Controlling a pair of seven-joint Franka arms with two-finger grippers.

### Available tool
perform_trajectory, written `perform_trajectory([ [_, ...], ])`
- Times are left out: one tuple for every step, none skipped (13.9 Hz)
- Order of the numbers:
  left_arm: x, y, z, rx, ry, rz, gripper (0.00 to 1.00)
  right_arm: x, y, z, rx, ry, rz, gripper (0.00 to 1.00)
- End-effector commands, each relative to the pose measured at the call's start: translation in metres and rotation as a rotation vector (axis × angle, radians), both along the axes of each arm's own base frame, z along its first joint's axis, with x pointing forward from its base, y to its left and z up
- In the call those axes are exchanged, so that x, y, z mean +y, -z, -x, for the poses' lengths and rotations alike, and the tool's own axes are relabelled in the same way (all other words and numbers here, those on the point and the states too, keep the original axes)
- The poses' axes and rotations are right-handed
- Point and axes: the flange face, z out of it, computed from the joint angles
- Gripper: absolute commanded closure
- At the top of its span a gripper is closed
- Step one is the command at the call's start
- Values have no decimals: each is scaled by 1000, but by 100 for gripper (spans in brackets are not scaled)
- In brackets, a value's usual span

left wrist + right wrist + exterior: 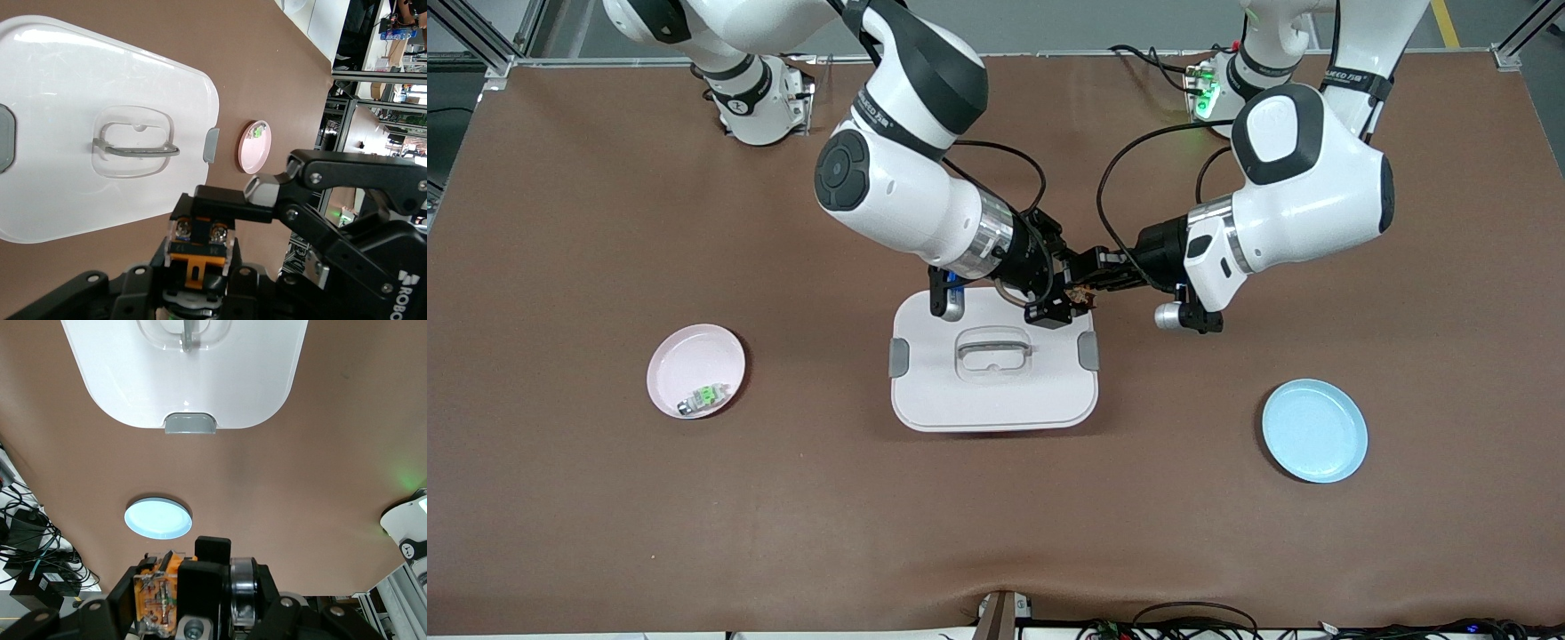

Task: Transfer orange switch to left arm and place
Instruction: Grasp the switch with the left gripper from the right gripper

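The orange switch (pixel 1083 294), a small black part with an orange-tan block, hangs in the air between both grippers, over the box's corner toward the left arm's end. My right gripper (pixel 1069 300) is shut on its orange block (pixel 155 595). My left gripper (pixel 1096 283) is shut on its black round end, and the switch (pixel 198 253) fills its jaws in the left wrist view. The right gripper's finger (pixel 230 200) shows there on top of the block. The white box (pixel 996 391) with grey latches and a lid handle stands mid-table below them.
A pink plate (pixel 694 356) toward the right arm's end holds a small green and silver component (pixel 703 397). A light blue plate (pixel 1314 430) lies toward the left arm's end, nearer the front camera than the box. Both arms' grippers meet above the box's edge nearest the robots.
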Motion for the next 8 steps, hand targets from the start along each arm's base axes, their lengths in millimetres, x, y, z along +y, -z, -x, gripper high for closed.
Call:
perform_trajectory([
  [0, 0, -3, 15, -22, -1, 100, 3, -4, -4, -11, 19, -19, 0],
  [1, 0, -3, 6, -17, -14, 100, 2, -4, -5, -13, 18, -19, 0],
  [1, 1, -2, 4, -12, -21, 100, 1, -4, -7, -14, 22, -20, 0],
  [1, 1, -3, 5, -13, -21, 100, 0, -4, -7, -13, 21, -21, 0],
  [2, 1, -3, 7, -16, -21, 100, -2, -3, -8, -12, 21, -20, 0],
  [2, 1, -3, 7, -16, -23, 100, -4, -3, -10, -9, 19, -16, 0],
  [3, 0, -3, 6, -18, -24, 100, -8, -2, -12, -7, 18, -12, 0],
  [4, -4, -3, 4, -24, -33, 100, -12, 0, -13, -6, -14, 1, 0],
])
